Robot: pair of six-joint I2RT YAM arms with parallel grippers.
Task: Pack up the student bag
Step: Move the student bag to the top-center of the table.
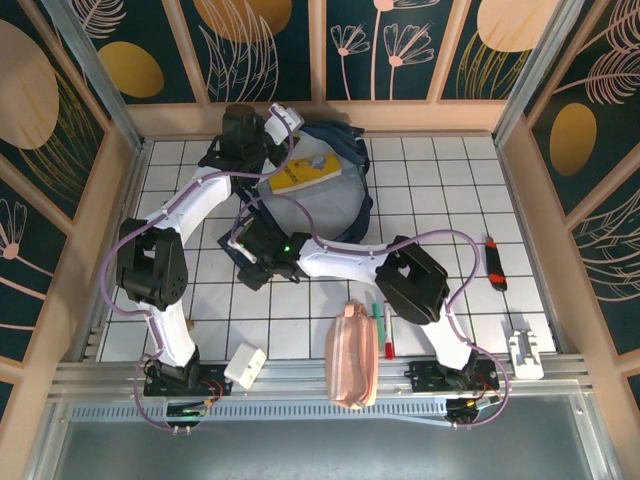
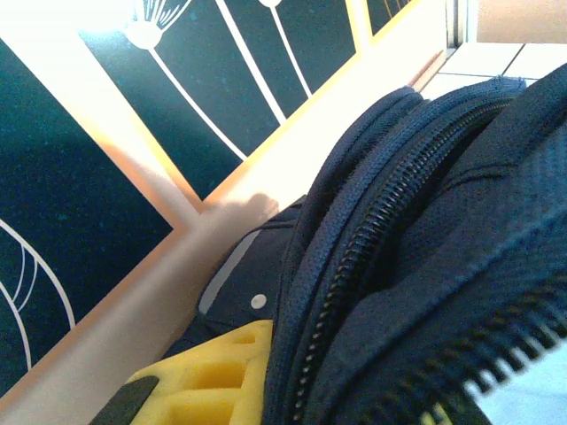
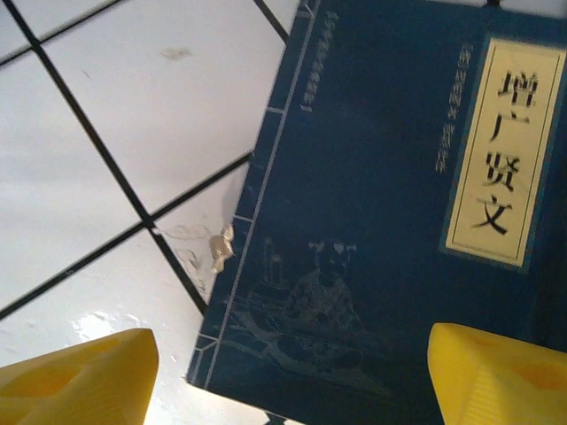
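Gaping right gripper [image 3: 288, 376] hovers over blue book [image 3: 372, 204]; left gripper [image 1: 283, 124] at student bag [image 2: 399, 230], unclear.

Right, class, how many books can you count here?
2. A yellow book lies in the open student bag; a blue book lies on the table beneath the right gripper. More may be hidden inside the bag.

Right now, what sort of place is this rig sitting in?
Probably a staged robot test cell, not a real classroom: a white gridded tabletop boxed in by leaf-print wall panels, an aluminium mounting rail at its near edge, and school props like the student bag and pink pencil pouch.
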